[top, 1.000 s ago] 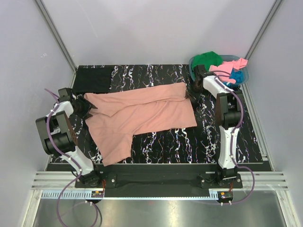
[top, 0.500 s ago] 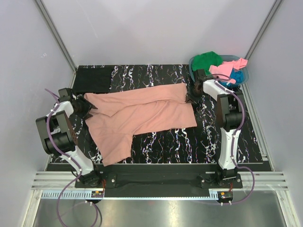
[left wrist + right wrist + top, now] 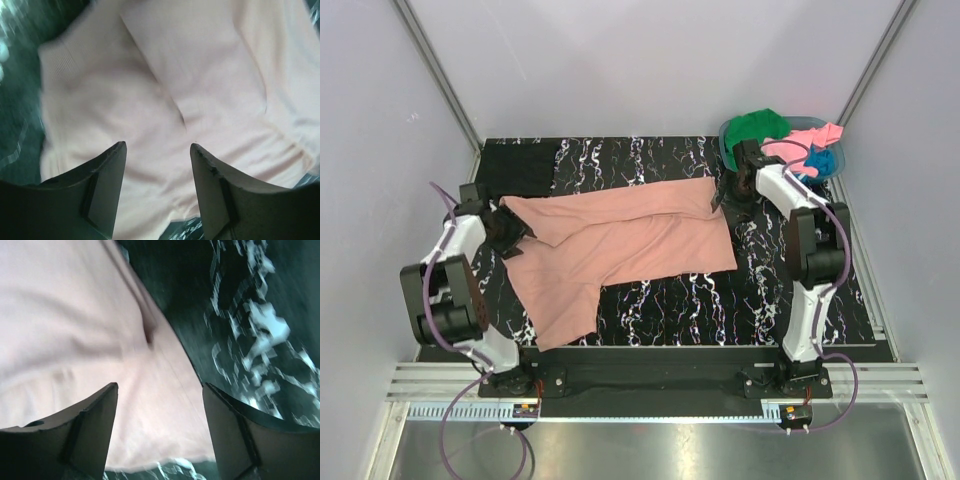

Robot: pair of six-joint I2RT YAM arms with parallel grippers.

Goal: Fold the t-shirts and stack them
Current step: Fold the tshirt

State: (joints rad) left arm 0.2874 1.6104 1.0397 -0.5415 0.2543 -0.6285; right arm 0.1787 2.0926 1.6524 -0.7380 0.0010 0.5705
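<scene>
On our black marbled table [image 3: 800,290] the salmon-pink t-shirt [image 3: 620,245] lies spread, long axis left to right. Our left gripper [image 3: 157,165] at its left end and right gripper [image 3: 160,410] at its far right corner both hover, fingers apart.

Bright and evenly lit from above in the overhead view, sharp from edge to edge. Only soft, short shadows on the black white-veined marble-pattern worktop [image 3: 660,300] and along the folds of the large dusty salmon-pink cloth t-shirt [image 3: 620,235]. Pale glare across the brushed metal strip [image 3: 640,440] at the near edge. Dimmer and motion-blurred in both wrist views: white veining smeared, cloth washed out to pale pink, and the dark fingers of the left tool [image 3: 157,150] and right tool [image 3: 160,387] out of focus and in shadow along the bottom.
</scene>
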